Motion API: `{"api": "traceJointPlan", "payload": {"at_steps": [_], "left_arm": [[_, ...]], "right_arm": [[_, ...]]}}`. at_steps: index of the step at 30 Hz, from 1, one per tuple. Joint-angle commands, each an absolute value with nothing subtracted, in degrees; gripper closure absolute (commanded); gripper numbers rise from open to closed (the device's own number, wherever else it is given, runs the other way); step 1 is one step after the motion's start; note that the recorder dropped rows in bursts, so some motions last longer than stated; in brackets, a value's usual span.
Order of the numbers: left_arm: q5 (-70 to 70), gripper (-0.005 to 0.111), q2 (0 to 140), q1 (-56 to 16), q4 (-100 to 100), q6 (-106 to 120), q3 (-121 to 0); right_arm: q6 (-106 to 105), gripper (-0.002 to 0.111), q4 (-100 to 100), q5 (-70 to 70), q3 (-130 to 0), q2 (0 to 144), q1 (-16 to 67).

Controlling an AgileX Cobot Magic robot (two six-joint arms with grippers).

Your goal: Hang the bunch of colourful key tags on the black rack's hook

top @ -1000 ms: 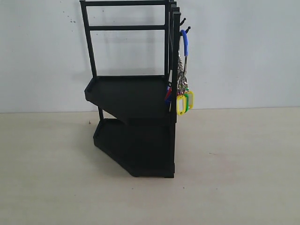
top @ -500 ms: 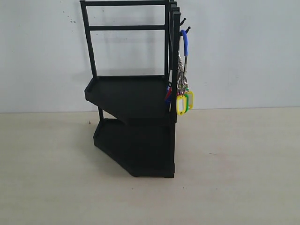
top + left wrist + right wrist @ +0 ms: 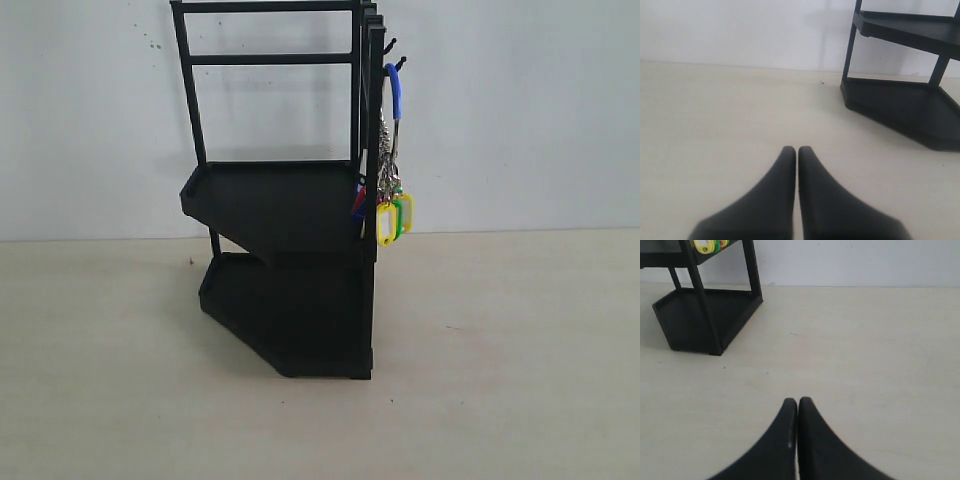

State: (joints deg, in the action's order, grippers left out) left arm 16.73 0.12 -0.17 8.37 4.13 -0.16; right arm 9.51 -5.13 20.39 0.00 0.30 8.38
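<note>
Looks done tbh: colourful key tag bunch [image 3: 388, 218] hangs off the hook [image 3: 398, 66] on the black rack [image 3: 285, 290], left claw [image 3: 798, 150] and right claw [image 3: 798, 401] both clenched empty over the counter [image 3: 500, 350], so just don't bump it.

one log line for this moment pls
state: key tag bunch hanging on hook of black rack | left gripper shut, empty | right gripper shut, empty

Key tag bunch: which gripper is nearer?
Right, likely. Right gripper sits off the black rack's side where the key tag bunch hangs, tags in its view; left gripper sits off the far side, bunch hidden.
</note>
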Motion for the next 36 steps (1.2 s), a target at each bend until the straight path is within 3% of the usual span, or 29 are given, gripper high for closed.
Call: {"api": "traceJointPlan", "payload": {"at_steps": [1,36], "left_arm": [[16.29,0.102,0.00,-0.04,8.09,4.33,0.00],[16.29,0.102,0.00,-0.04,8.09,4.33,0.00]], "right_arm": [[8.45,0.108,-5.54,20.49,0.00,0.00,4.26],[8.69,0.108,-5.54,19.96,0.00,0.00,1.78]]}}
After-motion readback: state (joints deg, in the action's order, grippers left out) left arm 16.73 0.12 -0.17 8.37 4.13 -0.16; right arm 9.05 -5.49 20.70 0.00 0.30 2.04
